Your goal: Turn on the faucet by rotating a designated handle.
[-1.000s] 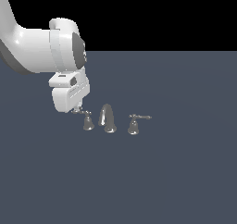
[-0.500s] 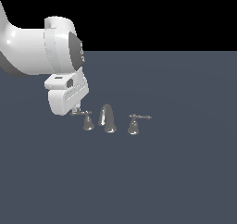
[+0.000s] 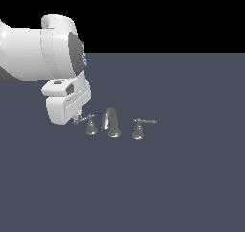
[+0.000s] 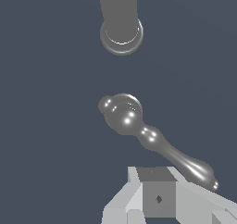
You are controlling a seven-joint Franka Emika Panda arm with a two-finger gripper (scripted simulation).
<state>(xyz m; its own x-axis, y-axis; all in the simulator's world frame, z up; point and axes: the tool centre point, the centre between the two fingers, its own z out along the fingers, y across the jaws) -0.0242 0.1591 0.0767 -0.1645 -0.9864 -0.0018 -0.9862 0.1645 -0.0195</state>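
Note:
The faucet is a small chrome set: a curved spout between two lever handles. The handle on the exterior view's left has a bell base and a thin lever pointing left. My gripper hangs at the lever's outer end, right beside it. In the wrist view its fingertips appear as a single grey block with no gap, beside the lever's tip. I cannot tell if they touch the lever.
The mirror-image handle with a rightward lever stands on the spout's other side. The white arm's bulky wrist looms over the exterior view's left. Everything rests on a flat dark grey floor.
The arm's hand has shifted slightly toward the exterior view's left beside the lever. The lever has turned, its outer end now lower in the view; the other faucet parts look unmoved.

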